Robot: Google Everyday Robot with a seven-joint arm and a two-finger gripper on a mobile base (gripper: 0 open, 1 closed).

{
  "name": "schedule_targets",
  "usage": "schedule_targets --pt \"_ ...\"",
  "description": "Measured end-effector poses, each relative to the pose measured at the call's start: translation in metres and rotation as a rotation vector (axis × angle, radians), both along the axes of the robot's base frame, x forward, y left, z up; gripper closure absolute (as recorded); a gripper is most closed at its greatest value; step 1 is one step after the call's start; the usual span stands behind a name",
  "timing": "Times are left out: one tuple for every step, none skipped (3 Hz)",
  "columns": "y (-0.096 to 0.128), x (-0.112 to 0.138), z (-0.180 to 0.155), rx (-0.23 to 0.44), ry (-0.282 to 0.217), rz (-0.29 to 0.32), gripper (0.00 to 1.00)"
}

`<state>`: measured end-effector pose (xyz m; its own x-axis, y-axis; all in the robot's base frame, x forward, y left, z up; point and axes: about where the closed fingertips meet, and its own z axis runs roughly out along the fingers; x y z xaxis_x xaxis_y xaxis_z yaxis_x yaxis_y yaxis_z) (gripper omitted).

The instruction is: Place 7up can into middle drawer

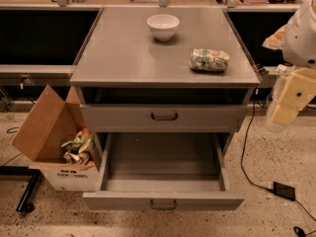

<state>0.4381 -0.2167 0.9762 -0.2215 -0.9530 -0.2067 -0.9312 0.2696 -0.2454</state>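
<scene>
The 7up can (pixel 209 59), green and white and dented, lies on its side on the right part of the grey cabinet top (pixel 123 53). The middle drawer (pixel 123 200) is pulled out wide toward me and its inside is bare. My gripper (pixel 285 110) shows as pale yellow parts at the right edge of the camera view. It hangs beside the cabinet's right side, below and to the right of the can, and is apart from it. It holds nothing that I can see.
A white bowl (pixel 163 26) stands at the back middle of the top. The upper drawer front (pixel 164 116) is shut. An open cardboard box (pixel 54 142) with crumpled wrappers stands left of the cabinet. A cable and a black adapter (pixel 284 190) lie on the floor at right.
</scene>
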Motion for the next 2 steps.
schedule_targets --pt "0.000 0.000 0.000 0.000 0.000 0.000 0.00" --pt "-0.012 0.047 -0.012 0.034 -0.038 0.024 0.00"
